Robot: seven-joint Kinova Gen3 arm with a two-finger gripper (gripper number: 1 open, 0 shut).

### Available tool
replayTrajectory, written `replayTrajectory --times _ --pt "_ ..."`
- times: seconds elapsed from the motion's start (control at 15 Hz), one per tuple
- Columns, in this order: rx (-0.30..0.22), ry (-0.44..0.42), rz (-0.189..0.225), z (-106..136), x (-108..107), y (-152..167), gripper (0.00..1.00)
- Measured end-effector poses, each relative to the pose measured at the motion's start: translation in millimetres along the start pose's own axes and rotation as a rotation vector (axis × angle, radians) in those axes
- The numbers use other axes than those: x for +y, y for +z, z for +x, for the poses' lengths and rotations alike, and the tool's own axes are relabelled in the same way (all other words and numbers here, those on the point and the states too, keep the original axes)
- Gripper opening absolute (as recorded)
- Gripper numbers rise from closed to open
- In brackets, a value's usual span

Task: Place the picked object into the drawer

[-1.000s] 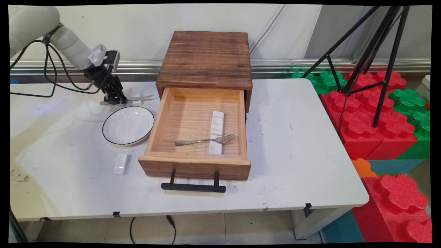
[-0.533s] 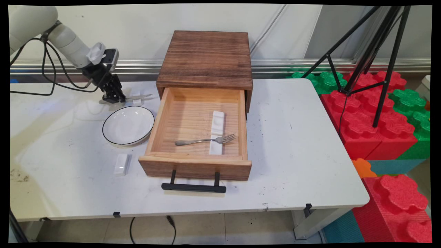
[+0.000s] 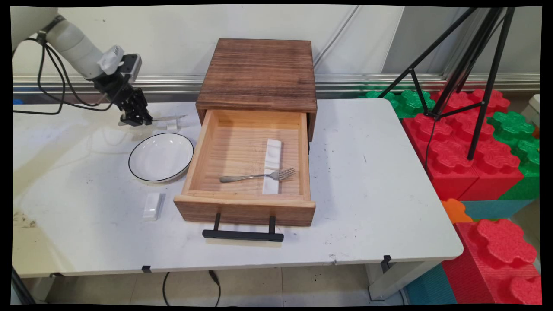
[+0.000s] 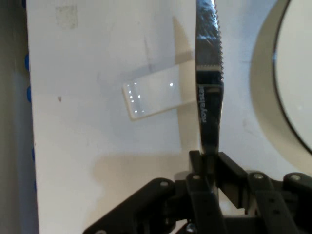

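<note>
Hand view shows the black two-finger end effector [image 4: 208, 163] pinching a serrated steel knife [image 4: 208, 73] by its handle, above a small white rectangular rest [image 4: 156, 97] on the white table [image 4: 87, 146], beside a black-rimmed white plate [image 4: 295, 78].

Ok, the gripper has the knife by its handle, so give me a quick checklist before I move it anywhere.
1. Grip: gripper shut on the knife handle, blade pointing out ahead: ok.
2. Knife clear of the small white rest: its shadow falls apart from it in the hand view, so it looks lifted: ok.
3. Plate clear of the blade: beside it, not touching: ok.
4. Drawer open: ok.
5. Room in the drawer: fork lies across a white rest; bare wood beside it: ok.
6. Firmness of the grip: cannot tell.
</note>
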Motion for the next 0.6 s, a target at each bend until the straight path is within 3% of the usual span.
replayTrajectory --times 0.6 --pt "0.045 0.084 -0.043 14 25 -70 0.0"
